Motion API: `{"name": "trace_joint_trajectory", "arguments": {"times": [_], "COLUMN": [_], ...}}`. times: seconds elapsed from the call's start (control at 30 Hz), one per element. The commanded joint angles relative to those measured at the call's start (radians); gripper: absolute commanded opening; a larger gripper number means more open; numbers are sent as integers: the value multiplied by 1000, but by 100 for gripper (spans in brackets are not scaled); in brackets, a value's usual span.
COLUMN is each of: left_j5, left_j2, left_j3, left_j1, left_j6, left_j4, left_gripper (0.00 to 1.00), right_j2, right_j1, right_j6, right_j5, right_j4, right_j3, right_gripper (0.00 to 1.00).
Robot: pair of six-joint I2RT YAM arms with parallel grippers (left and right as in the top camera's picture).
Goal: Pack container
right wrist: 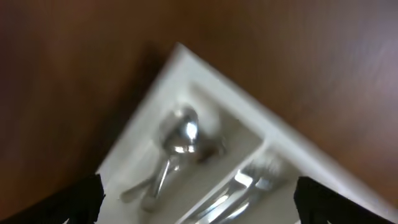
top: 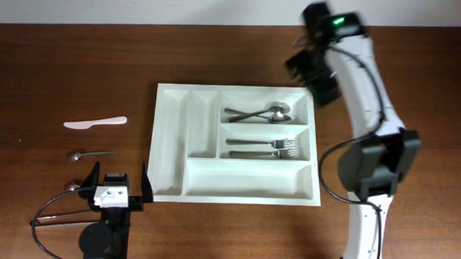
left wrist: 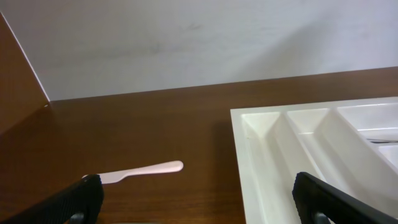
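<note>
The container is a white cutlery tray in the middle of the table. Two metal spoons lie in its far right compartment, and forks in the one below. My right gripper hovers over the tray's far right corner, open and empty. In the right wrist view its jaws stand wide above the spoons and forks. My left gripper rests open near the tray's front left corner. From the left wrist, its jaws frame the tray's left edge and a white knife.
Left of the tray, the white plastic knife lies on the wooden table, with a metal spoon nearer the front. A second spoon bowl peeks out beside the left arm. A pale wall bounds the far table edge.
</note>
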Motion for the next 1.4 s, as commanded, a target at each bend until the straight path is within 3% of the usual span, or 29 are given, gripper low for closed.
{"name": "trace_joint_trajectory", "arguments": {"times": [0.0,0.13,0.47,0.97,1.17,1.37], "left_j5": [1,1,1,1,1,1], "left_j2": [-9,-9,-9,-9,-8,-9], "left_j3": [-2,-2,-2,-2,-2,-2], "left_j1": [3,3,3,3,3,3], "left_j6": [16,16,16,16,16,16], "left_j4": [-5,-5,-5,-5,-5,-5], "left_gripper": [99,99,99,99,99,99], "right_j2": [-3,-7,-208,-732,-947,-1078], "right_j1": [-44,-89,-124,-212,-343,-528], "right_j6": [-427,-606,-860,-1071,-1217,-1227], "right_j5": [57,58,29,126,187,289], "right_j4": [-64,-172,-172,-172,-112,-2], "right_j3": [169,314,269,-422,-620,-699], "right_gripper": [99,99,99,99,99,99]}}
